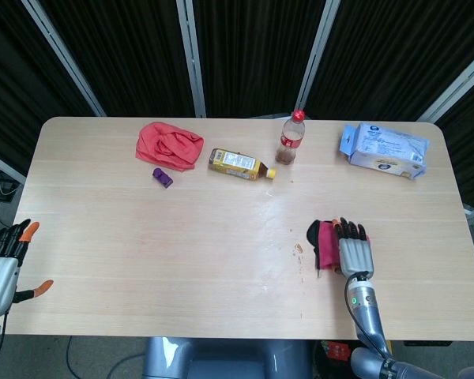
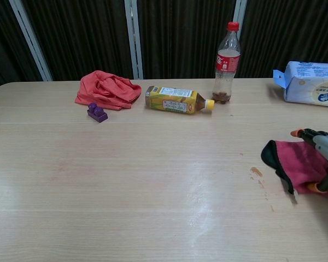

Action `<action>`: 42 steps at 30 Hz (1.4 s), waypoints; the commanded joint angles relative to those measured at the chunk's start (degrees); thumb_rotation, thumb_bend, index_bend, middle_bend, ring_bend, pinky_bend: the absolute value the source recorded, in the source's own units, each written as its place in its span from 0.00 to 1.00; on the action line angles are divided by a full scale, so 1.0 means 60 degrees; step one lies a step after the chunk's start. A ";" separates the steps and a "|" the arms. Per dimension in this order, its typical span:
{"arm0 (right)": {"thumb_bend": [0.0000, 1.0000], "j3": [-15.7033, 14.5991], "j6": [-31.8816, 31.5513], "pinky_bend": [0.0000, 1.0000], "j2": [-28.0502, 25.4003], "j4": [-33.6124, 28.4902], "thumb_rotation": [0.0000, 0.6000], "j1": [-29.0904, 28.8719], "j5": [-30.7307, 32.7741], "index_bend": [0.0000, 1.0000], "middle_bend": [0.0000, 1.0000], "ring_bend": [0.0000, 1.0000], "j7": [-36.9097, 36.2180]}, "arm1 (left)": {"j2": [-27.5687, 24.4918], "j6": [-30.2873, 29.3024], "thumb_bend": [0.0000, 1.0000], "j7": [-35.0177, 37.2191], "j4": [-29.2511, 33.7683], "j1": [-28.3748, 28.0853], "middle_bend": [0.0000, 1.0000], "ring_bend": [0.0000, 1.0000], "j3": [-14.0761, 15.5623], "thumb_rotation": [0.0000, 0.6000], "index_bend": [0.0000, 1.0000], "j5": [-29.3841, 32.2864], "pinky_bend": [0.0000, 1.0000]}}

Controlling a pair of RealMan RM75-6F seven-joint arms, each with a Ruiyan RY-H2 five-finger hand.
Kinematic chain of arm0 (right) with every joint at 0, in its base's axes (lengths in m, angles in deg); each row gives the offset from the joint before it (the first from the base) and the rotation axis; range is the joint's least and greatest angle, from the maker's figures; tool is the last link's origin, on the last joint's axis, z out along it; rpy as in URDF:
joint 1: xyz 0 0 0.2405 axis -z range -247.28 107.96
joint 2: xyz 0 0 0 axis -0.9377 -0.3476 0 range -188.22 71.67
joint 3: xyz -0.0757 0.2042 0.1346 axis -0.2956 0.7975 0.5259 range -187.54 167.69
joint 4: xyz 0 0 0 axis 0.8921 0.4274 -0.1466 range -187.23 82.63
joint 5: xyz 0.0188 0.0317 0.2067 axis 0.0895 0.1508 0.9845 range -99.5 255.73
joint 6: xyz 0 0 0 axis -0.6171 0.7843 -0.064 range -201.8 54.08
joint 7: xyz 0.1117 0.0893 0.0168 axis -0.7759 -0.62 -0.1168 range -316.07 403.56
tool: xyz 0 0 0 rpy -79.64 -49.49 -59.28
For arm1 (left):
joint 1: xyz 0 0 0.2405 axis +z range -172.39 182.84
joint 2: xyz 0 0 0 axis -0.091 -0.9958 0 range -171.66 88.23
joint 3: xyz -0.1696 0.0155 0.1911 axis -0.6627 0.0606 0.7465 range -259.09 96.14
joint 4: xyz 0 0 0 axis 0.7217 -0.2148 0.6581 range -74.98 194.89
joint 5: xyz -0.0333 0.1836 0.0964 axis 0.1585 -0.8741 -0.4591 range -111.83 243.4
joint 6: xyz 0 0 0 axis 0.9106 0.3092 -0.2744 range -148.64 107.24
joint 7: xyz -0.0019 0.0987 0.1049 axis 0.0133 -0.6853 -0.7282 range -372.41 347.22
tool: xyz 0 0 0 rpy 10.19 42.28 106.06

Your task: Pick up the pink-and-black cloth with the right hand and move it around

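The left hand (image 1: 1, 272) hangs off the table's (image 1: 142, 260) near-left corner, fingers spread, holding nothing; only the head view shows it. At the near right, the right hand (image 1: 354, 251) lies on the soft, bunched pink-and-black cloth (image 1: 324, 243), fingers curled over its folds; the chest view shows the cloth's black edge (image 2: 270, 155)

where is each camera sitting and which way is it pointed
Head view: high above the near edge, looking steeply down on the light wooden table; shows the left hand off the near left corner and the right hand on the pink-and-black cloth.
Chest view: low at the near edge, looking slantwise down across the table toward the dark curtain; only the right hand shows, at the right edge.
Both share the cloth, the red crumpled cloth and the upright clear cola bottle.
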 commanded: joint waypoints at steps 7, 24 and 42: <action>0.33 0.0138 0.0073 0.26 0.0019 0.0522 1.00 -0.0305 -0.0072 0.34 0.21 0.04 -0.0043 | -0.0023 0.0085 0.00 -0.0025 0.0056 -0.0021 0.00 0.00 0.0011 1.00 0.00 0.0068 0.00; 0.47 -0.0107 -0.0316 0.73 -0.0359 -0.0005 1.00 -0.0313 -0.0810 0.74 0.65 0.54 -0.0792 | -0.0033 0.0122 0.00 0.0002 0.0112 -0.0030 0.00 0.00 0.0003 1.00 0.00 0.0149 0.00; 0.48 -0.0954 -0.0196 0.73 0.0472 -0.2502 1.00 -0.0732 -0.1948 0.76 0.66 0.54 -0.0671 | -0.0089 0.0239 0.00 -0.0070 0.0228 -0.0041 0.00 0.00 0.0004 1.00 0.00 0.0336 0.00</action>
